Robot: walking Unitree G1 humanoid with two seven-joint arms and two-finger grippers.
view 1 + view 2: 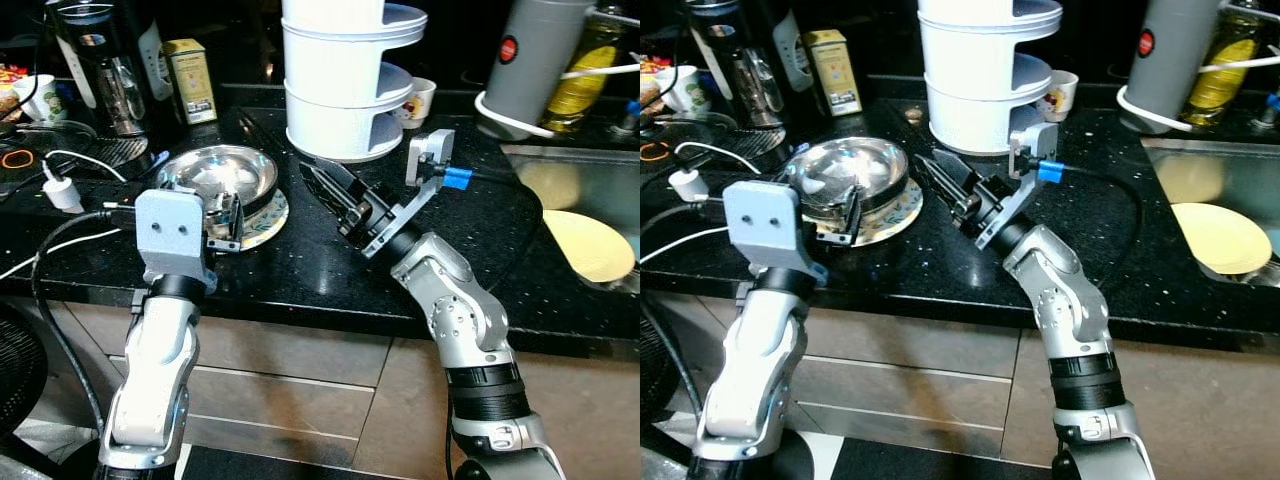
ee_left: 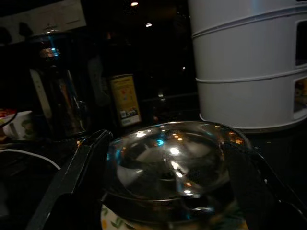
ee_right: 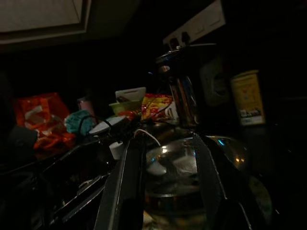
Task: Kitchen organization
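left end effector straddles steel bowl, fingers apart.

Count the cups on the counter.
2. One white cup sits just right of the white tiered rack, at the counter's back. Another patterned cup is at the far left edge. More may be hidden behind the appliances.

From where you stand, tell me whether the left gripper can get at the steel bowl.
Probably yes. The left gripper is at the bowl's near rim, fingers open on either side of it in the left wrist view, with nothing between. The plate under it stays out of the way.
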